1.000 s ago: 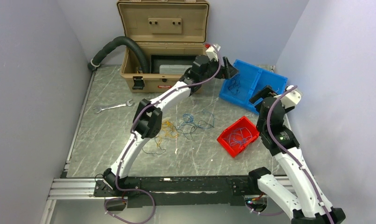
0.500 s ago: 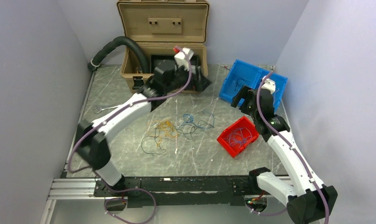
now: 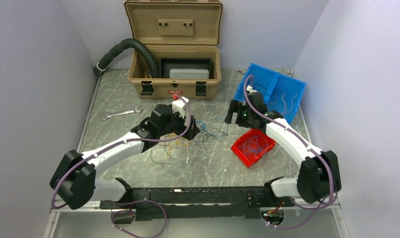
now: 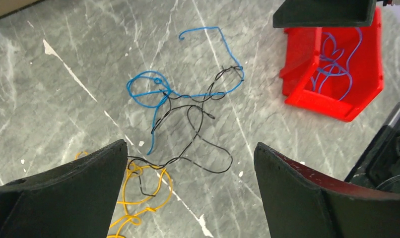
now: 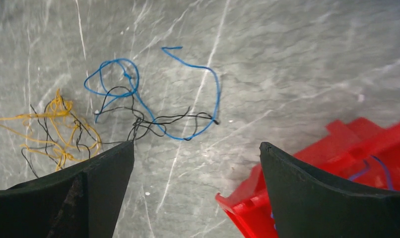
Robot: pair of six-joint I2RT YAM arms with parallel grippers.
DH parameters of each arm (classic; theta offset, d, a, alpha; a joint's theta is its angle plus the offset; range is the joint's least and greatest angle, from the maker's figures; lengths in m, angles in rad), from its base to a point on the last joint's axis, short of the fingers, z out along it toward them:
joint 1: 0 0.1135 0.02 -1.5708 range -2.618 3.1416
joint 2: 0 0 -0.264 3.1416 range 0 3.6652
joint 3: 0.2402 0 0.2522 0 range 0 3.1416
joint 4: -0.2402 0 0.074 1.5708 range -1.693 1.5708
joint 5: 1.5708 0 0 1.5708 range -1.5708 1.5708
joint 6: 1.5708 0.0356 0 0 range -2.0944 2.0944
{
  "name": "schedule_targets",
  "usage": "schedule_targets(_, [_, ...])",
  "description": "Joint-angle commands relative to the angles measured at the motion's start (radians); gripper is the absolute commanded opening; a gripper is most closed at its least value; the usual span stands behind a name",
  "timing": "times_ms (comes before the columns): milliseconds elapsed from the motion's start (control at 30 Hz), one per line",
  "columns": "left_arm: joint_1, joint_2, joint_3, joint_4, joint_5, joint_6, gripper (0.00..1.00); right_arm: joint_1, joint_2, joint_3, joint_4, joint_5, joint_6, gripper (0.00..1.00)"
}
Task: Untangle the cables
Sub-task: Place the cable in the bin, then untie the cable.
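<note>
Left gripper [image 4: 190,145]: fingers spread wide, empty, over the tangle
Right gripper [image 5: 196,146]: fingers spread wide, empty
Cables [image 3: 200,131]: blue, black, yellow tangle
Red bin [image 3: 239,147]: 3 o'clock of tangle

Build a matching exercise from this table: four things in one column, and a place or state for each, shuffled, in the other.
1 red bin
2 wrench
3 tan case
4 yellow-orange wires

a lid open
b lies apart, furthest left
c holds blue wires
d tangled with black wire

Pairs: 1-c, 2-b, 3-a, 4-d
</note>
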Motion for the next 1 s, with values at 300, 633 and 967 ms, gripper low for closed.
schedule_targets(300, [0.004, 0.126, -0.031, 0.118, 0.045, 0.064, 0.92, 0.105, 0.28, 0.169, 0.08, 0.105, -0.006, 0.82])
schedule_targets(633, [0.005, 0.122, -0.028, 0.101, 0.006, 0.074, 0.89, 0.093, 0.455, 0.218, 0.132, 0.073, -0.219, 0.7])
schedule_targets(967, [0.005, 0.113, -0.034, 0.105, 0.005, 0.069, 0.88, 0.094, 0.533, 0.2, 0.206, 0.151, -0.209, 0.52])
